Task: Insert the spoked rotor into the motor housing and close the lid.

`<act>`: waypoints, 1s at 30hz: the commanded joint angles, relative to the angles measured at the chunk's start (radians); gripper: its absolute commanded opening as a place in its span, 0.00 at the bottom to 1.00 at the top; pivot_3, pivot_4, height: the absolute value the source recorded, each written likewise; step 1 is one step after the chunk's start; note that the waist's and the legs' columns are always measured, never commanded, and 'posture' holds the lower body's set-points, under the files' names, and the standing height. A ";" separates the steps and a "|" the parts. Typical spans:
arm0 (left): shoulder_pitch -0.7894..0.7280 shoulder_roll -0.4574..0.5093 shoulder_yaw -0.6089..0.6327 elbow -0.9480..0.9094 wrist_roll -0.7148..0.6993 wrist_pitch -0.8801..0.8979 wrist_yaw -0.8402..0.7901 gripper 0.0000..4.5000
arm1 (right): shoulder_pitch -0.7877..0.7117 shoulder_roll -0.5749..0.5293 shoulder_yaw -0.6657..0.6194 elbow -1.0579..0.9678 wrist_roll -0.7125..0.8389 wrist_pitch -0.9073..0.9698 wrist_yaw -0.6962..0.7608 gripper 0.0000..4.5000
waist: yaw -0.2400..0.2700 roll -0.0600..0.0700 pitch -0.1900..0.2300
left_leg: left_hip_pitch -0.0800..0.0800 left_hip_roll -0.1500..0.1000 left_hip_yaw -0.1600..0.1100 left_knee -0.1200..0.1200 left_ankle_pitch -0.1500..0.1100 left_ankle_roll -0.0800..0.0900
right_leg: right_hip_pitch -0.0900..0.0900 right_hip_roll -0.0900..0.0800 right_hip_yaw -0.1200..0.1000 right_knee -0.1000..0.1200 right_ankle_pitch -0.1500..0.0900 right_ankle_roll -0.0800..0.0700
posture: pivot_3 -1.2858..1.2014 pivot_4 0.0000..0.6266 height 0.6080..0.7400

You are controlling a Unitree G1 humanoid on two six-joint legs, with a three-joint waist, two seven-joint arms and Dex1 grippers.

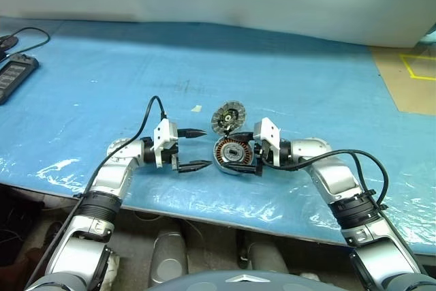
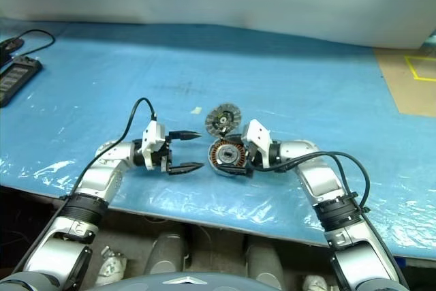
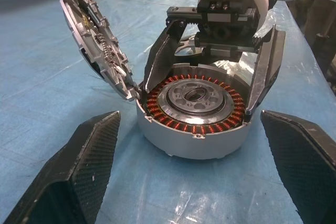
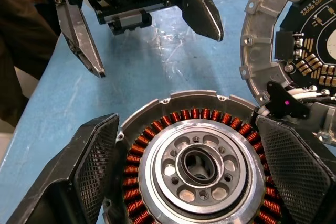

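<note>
The motor housing [image 1: 232, 153], a shallow silver casing with copper windings around a silver hub, lies on the blue table. Its lid [image 1: 227, 118] stands tilted up at the housing's far edge, inner face with dark circuit parts showing. My right gripper [image 1: 244, 155] reaches in from the right, open, one black finger on each side of the housing; whether the fingers touch it I cannot tell. A short gap to the left of the housing, my left gripper [image 1: 207, 148] points at it, open and empty. The spoked rotor is out of view.
The blue plastic-covered table [image 1: 306, 86] ends just in front of both arms. A black device [image 1: 15, 76] with a cable lies at the far left. A brown board [image 1: 409, 80] with yellow tape sits at the far right. A small pale scrap [image 1: 196, 108] lies behind the left gripper.
</note>
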 commanded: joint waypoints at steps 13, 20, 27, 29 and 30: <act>-0.013 -0.010 0.008 0.086 0.018 -0.086 -0.021 1.00 | -0.011 -0.015 -0.032 -0.035 0.011 -0.002 -0.009 0.63 | 0.000 0.000 0.000 | 0.000 0.000 0.000 0.000 0.000 0.000 | 0.000 0.000 0.000 0.000 0.000 0.000 | 0.52 0.24 1.00; -0.027 -0.022 0.013 0.213 0.032 -0.185 -0.048 1.00 | -0.011 -0.018 -0.030 -0.029 0.005 0.004 -0.002 0.20 | 0.001 0.000 0.000 | 0.000 0.000 0.000 0.000 0.000 0.000 | 0.000 0.000 0.000 0.000 0.000 0.000 | 0.52 0.24 1.00; -0.026 -0.030 0.015 0.253 0.039 -0.228 -0.059 1.00 | -0.014 -0.025 -0.029 -0.018 -0.013 -0.008 -0.002 0.01 | 0.000 0.000 0.000 | 0.000 0.000 0.000 0.000 0.000 0.000 | 0.000 0.000 0.000 0.000 0.000 0.000 | 0.52 0.24 1.00; -0.026 -0.031 0.015 0.260 0.041 -0.236 -0.059 1.00 | -0.013 -0.024 -0.030 -0.018 -0.014 -0.004 -0.003 0.01 | 0.000 0.000 0.000 | 0.000 0.000 0.000 0.000 0.000 0.000 | 0.000 0.000 0.000 0.000 0.000 0.000 | 0.52 0.24 1.00; -0.026 -0.032 0.015 0.264 0.042 -0.240 -0.059 1.00 | -0.013 -0.027 -0.028 -0.019 -0.014 0.000 0.000 0.01 | 0.000 0.000 0.000 | 0.000 0.000 0.000 0.000 0.000 0.000 | 0.000 0.000 0.000 0.000 0.000 0.000 | 0.52 0.24 1.00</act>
